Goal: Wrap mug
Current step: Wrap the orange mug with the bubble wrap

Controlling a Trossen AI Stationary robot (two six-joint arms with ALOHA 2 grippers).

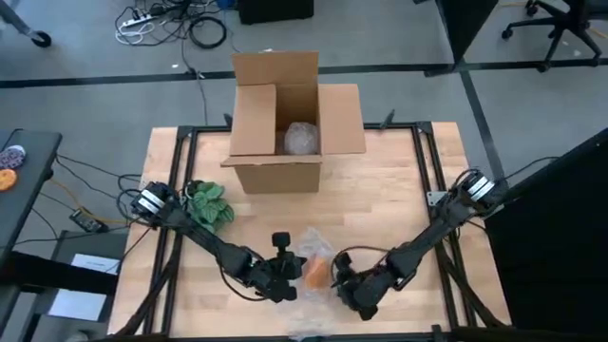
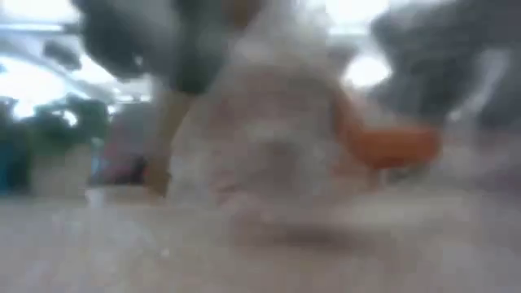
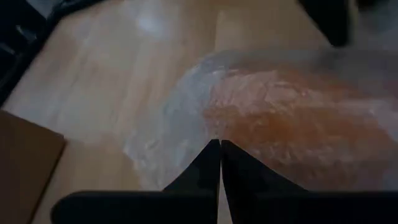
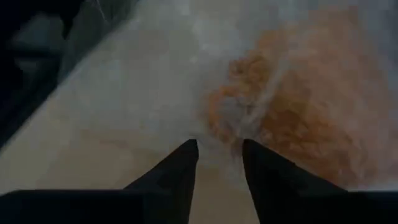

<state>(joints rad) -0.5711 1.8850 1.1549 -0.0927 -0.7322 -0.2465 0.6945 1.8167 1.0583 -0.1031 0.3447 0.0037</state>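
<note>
An orange mug [image 1: 316, 273] lies near the table's front edge, partly covered by a sheet of clear bubble wrap [image 1: 313, 245]. In the left wrist view the wrap [image 3: 186, 118] lies over the mug [image 3: 298, 124]. My left gripper [image 1: 291, 281] is on the mug's left, shut, with its tips [image 3: 221, 145] at the wrap. On the mug's right, my right gripper [image 1: 342, 282] stands open. Its tips [image 4: 219, 147] are just short of the wrapped mug [image 4: 298, 106]. The low view is blurred and shows the wrap [image 2: 269, 138] and some orange [image 2: 391, 146] up close. My left gripper has its shut fingers on the bubble wrap's near part [image 3: 205, 134], beside the mug, coming low from the table's left. The fingers themselves hide whether a layer is pinched between them. The wrap lies on the table and over the mug.
An open cardboard box [image 1: 285, 142] stands at the table's far middle, with a bubble-wrapped bundle [image 1: 302, 139] inside. A green object [image 1: 210, 202] lies at the left by my left arm. Bare tabletop [image 1: 399, 190] lies between the box and the mug.
</note>
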